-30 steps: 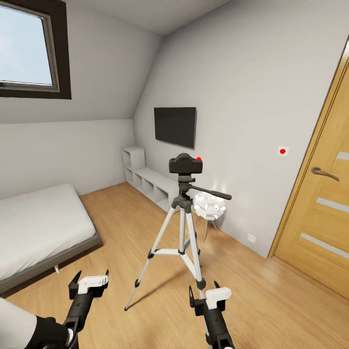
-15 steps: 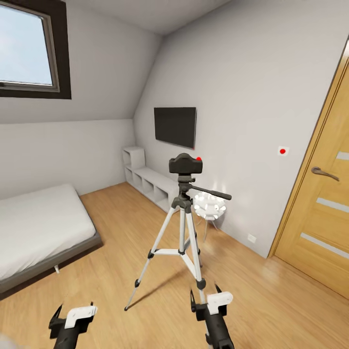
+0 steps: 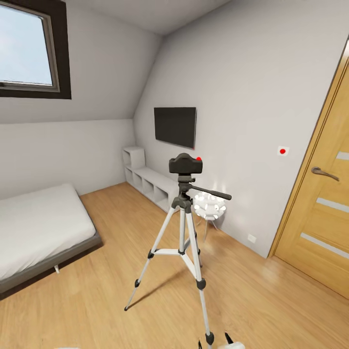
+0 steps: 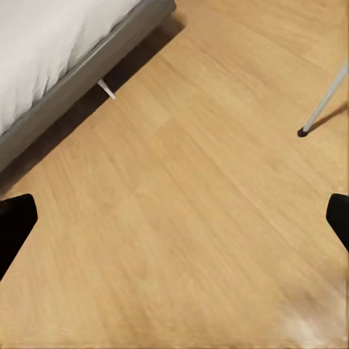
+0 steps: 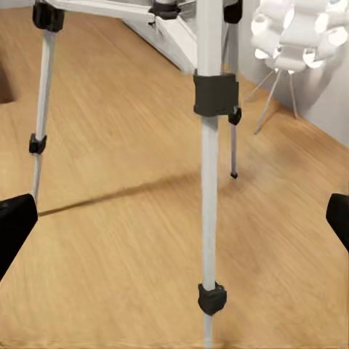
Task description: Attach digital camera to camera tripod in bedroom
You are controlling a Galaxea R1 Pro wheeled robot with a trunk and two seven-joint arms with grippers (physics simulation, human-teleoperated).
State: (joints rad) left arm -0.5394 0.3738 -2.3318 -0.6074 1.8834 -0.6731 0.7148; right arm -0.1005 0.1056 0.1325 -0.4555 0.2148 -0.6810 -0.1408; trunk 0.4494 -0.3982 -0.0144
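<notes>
White-walled bedroom [image 3: 252, 87] with wood floor [image 3: 97, 291], digital camera [image 3: 185, 164] seated atop camera tripod [image 3: 183, 228], left gripper [image 4: 174, 218] fingers spread wide over floor, right gripper [image 5: 174, 218] likewise spread, nothing held

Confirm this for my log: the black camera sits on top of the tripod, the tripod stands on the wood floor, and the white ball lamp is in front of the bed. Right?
Not quite. The digital camera does sit on the camera tripod, standing on the wood floor, but the white ball lamp is behind the tripod by the wall, not in front of the bed. The head view shows it.
</notes>
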